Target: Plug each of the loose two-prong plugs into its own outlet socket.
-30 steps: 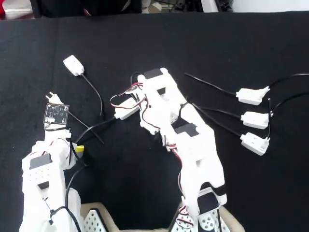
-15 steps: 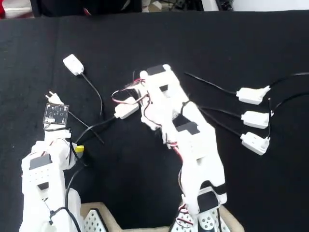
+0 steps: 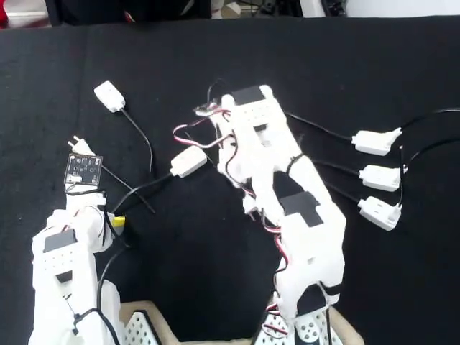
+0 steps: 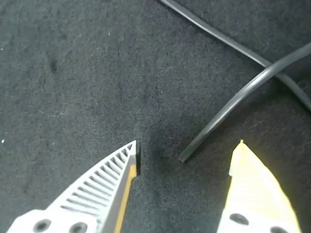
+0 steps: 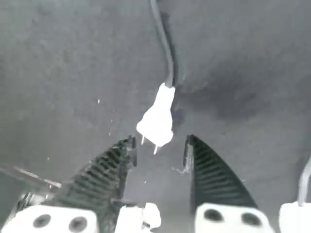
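In the right wrist view my right gripper [image 5: 159,141] is open, and a small white two-prong plug [image 5: 157,121] lies on the black cloth just ahead of its fingertips, prongs toward me, untouched. From above, the right arm [image 3: 262,140] stretches over the table's middle. A white outlet socket lies to its left, another [image 3: 109,96] farther left, and a small two-prong plug [image 3: 80,146] beside the left arm [image 3: 65,248]. Three white outlet sockets [image 3: 379,177] lie at the right. My left gripper [image 4: 187,150] is open over a black cable end [image 4: 183,156].
Black cables [image 3: 140,144] run across the cloth from the plug and sockets at the left and cross near the left arm. More cables [image 3: 316,129] run from the sockets under the right arm. The table's far edge [image 3: 230,18] lies beyond.
The right arm has swung to the right and farther out, away from the white outlet socket in the middle, which stays on the cloth. The left arm has not moved.
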Controlling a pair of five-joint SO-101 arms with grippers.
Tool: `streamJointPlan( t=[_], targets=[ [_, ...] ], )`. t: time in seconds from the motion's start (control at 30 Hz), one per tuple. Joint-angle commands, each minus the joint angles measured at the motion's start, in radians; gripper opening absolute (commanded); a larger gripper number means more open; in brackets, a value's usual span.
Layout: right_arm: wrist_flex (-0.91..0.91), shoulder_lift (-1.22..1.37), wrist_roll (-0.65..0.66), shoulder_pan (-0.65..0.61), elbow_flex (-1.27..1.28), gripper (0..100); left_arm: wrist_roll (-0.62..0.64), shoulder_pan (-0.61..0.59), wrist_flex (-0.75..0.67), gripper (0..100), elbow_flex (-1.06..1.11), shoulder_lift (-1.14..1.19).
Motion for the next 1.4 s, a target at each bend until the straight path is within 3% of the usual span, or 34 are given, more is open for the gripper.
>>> streamJointPlan(
  t=[0.0,0.27,0.57,0.8,1.0,1.23,1.37],
  targets=[
    [0.031,-0.054,-0.009,-0.003,0.062,17.0,-0.005,-0.012,0.002,30,-0.025,-0.017],
    [0.023,-0.004,-0.008,0.000,0.047,17.0,-0.005,-0.015,0.003,30,-0.025,-0.017],
    [0.026,0.237,-0.008,0.038,-0.188,17.0,-0.005,-0.015,0.003,30,-0.025,-0.017],
    [0.025,0.294,0.021,0.044,-0.162,16.5,-0.005,-0.013,0.003,30,-0.025,-0.017],
    [0.025,0.300,0.020,0.040,-0.162,1.5,-0.005,-0.013,0.003,30,-0.025,-0.017],
    [0.021,0.298,0.031,0.029,-0.114,15.5,-0.005,-0.015,0.003,30,-0.025,-0.017],
    [0.023,0.292,0.023,0.025,-0.148,1.0,-0.005,-0.015,0.003,30,-0.025,-0.017]
  ],
)
